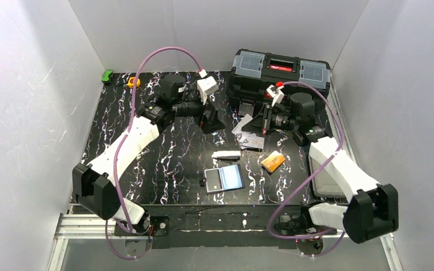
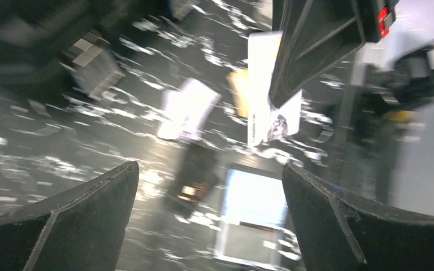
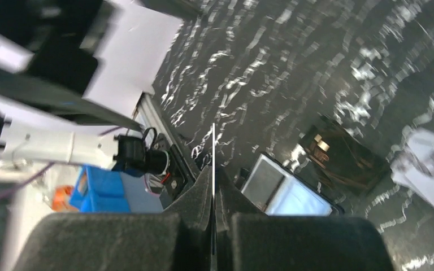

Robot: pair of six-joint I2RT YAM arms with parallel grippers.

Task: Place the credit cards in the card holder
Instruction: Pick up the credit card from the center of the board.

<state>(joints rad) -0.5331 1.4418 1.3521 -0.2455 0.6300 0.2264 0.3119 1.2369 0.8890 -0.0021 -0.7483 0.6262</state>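
Note:
The card holder [image 1: 224,178] lies open near the table's front edge, its bluish sleeve up; it also shows as card holder [image 2: 254,214] and card holder [image 3: 285,192]. My right gripper [image 1: 264,121] is shut on a white printed credit card [image 2: 268,113], which appears edge-on as a thin white line [image 3: 213,149] between the right gripper's [image 3: 213,172] fingers. Facing it from the left, my left gripper [image 1: 213,119] stands wide open with nothing in the left gripper [image 2: 210,169]. On the table lie a white card [image 1: 226,154], an orange card [image 1: 273,161] and silver printed cards [image 1: 251,140].
A large black toolbox [image 1: 280,70] stands at the back right, just behind the right gripper. A grey tray [image 1: 325,180] sits at the right edge. A green item [image 1: 107,75] and a yellow one [image 1: 133,82] lie at the back left. A dark flat item [image 2: 195,172] lies beside the holder.

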